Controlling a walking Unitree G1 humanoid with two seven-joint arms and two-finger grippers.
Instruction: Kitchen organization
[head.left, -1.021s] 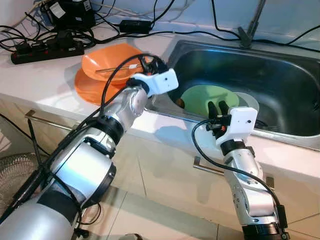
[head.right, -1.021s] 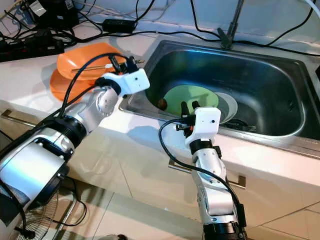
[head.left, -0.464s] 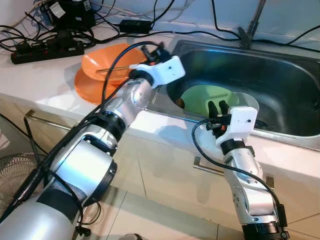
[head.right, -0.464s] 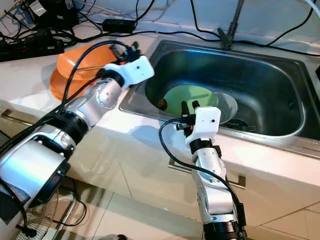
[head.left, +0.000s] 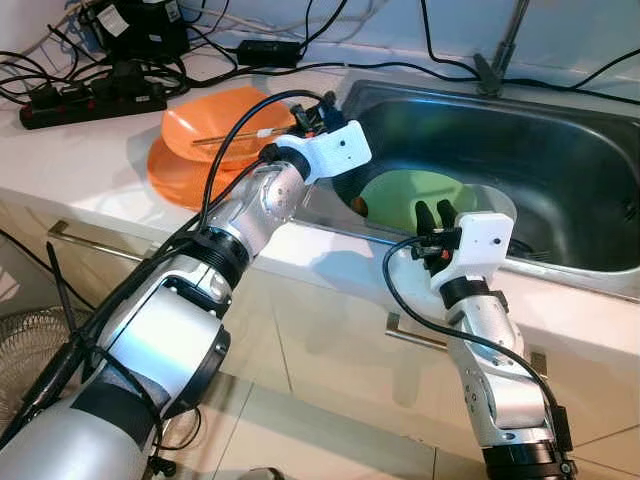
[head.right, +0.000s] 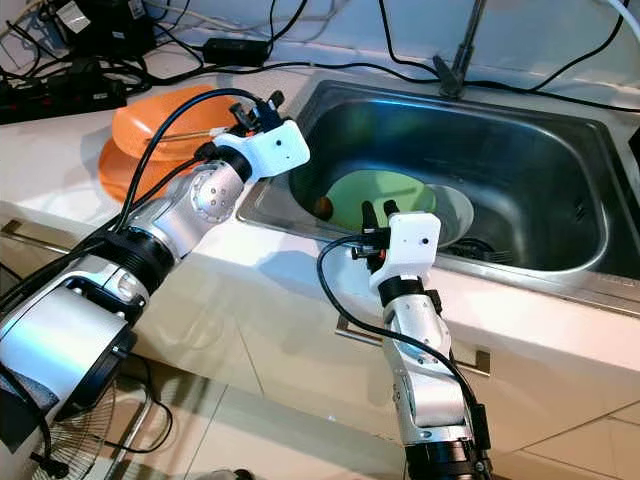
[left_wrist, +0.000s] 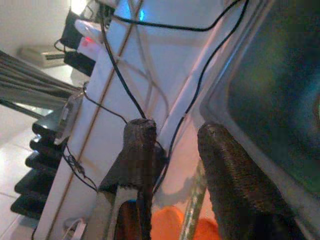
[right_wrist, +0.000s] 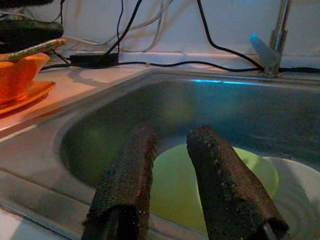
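An orange bowl (head.left: 215, 122) sits on an orange plate (head.left: 178, 176) on the white counter, left of the sink (head.left: 570, 150). A thin stick-like utensil (head.left: 232, 138) lies across the bowl. My left gripper (head.left: 318, 106) hovers open at the bowl's edge next to the sink's left rim; in the left wrist view the utensil (left_wrist: 192, 212) runs between its fingers (left_wrist: 140, 150). A green plate (head.left: 402, 192) lies in the sink beside a white dish (head.left: 503, 205). My right gripper (head.left: 434, 214) is open at the sink's front rim, pointing over the green plate (right_wrist: 172, 187).
A power strip (head.left: 92, 103), adapters and black cables crowd the counter behind the bowl. The tap (head.left: 500, 50) stands at the sink's back edge. A small brown lump (head.left: 358, 206) lies by the green plate. Cabinet fronts with handles (head.left: 410, 335) lie below the counter.
My left gripper has risen and shifted further back along the sink's left rim, away from the orange bowl's edge. The right arm has stayed put.
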